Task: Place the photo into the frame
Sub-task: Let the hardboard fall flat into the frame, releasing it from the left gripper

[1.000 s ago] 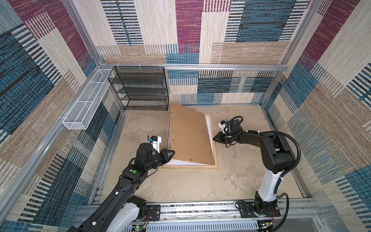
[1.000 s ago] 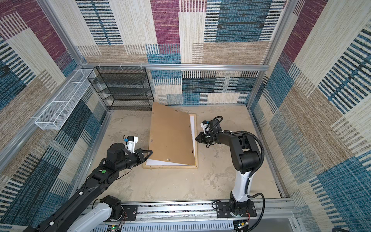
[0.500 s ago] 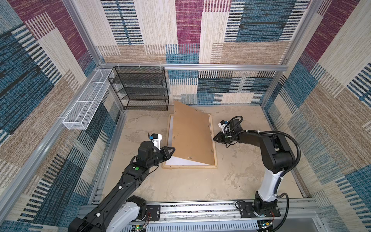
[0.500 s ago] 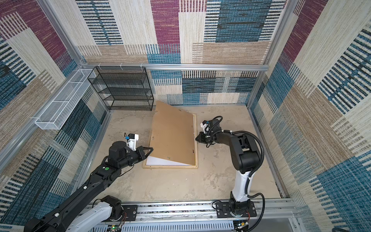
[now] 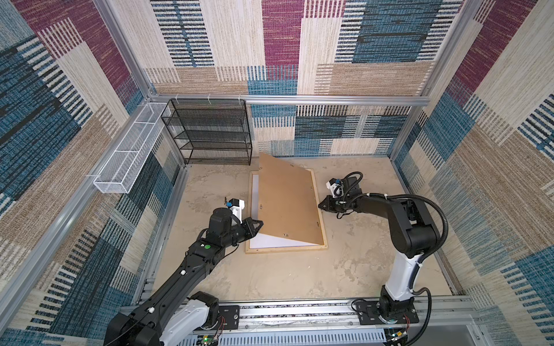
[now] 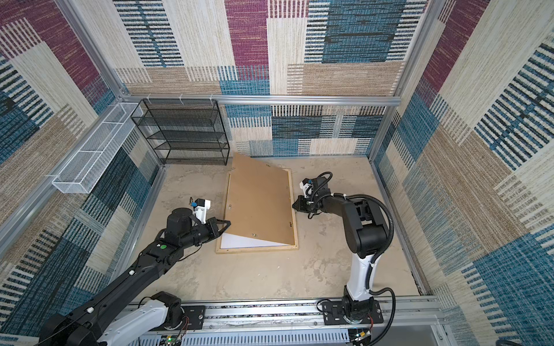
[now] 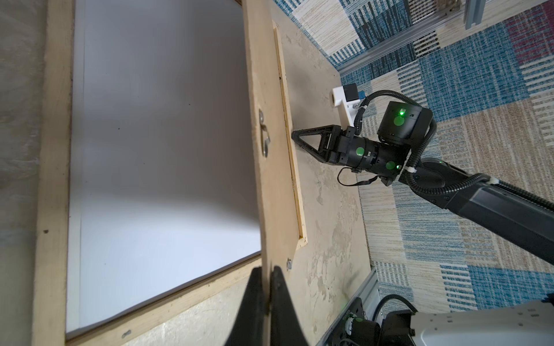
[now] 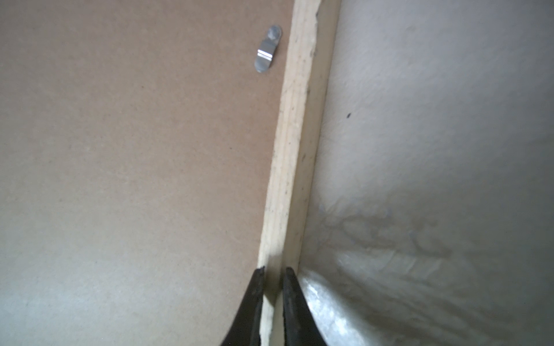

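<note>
The frame (image 5: 284, 249) (image 6: 257, 250) of pale wood lies flat on the floor. A brown backing board (image 5: 287, 200) (image 6: 259, 200) leans over it, its right edge down at the frame's right rail and its left edge raised. My left gripper (image 5: 260, 223) (image 7: 268, 269) is shut on the board's near left corner. My right gripper (image 5: 320, 205) (image 8: 273, 269) is shut on the frame's right rail (image 8: 287, 167). A white sheet (image 5: 269, 241) (image 7: 156, 149) lies in the frame under the board. The photo's printed side does not show, and I cannot tell if this sheet is it.
A black wire shelf (image 5: 209, 131) stands at the back left corner. A white wire basket (image 5: 129, 152) hangs on the left wall. Patterned walls close in all sides, and an aluminium rail (image 5: 299, 311) with both arm bases runs along the front.
The board has shifted to the right with my left gripper, and the white strip along the frame's right rail is now covered. The right arm has not moved.
</note>
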{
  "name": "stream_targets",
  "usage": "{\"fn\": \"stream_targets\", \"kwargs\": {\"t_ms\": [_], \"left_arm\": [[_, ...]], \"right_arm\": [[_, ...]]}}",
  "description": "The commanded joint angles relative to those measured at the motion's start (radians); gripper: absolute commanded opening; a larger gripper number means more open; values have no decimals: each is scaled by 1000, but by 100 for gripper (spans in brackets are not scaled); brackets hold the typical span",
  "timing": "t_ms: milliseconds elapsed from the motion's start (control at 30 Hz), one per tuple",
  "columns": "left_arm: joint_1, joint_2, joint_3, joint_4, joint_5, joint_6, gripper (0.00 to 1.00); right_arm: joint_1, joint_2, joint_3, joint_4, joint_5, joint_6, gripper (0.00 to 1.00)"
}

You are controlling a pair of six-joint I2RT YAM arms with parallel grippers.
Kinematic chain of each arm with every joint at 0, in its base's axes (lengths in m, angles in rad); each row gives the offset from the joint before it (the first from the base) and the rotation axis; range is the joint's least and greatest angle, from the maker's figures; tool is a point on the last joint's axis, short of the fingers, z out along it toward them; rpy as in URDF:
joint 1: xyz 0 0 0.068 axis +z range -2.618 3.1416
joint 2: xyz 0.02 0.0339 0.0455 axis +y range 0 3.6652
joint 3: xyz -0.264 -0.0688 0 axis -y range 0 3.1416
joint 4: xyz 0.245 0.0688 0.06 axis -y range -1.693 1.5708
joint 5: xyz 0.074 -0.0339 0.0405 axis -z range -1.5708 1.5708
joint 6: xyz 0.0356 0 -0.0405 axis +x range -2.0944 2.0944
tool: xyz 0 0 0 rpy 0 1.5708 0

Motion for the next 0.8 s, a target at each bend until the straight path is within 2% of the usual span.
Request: {"fn": "stream_targets", "kwargs": {"t_ms": [0,133,267,467,767], "left_arm": [[-4,7,8,-72,36,97,19],[-3,2,5,-82,28,102,38],[-4,-6,8,-106,2,108,47],[-4,-8,36,-168,-54,113,53],[-2,61,108,-188,-96,138,56]], "right_arm": [[4,11,0,-34,16,-8,16],[3,9,-5,-29,17,-5,17],[3,7,-7,-27,17,-4,17],[4,2,-10,-26,16,-2,18],[4,2,-14,-20,10,-2,19]]}}
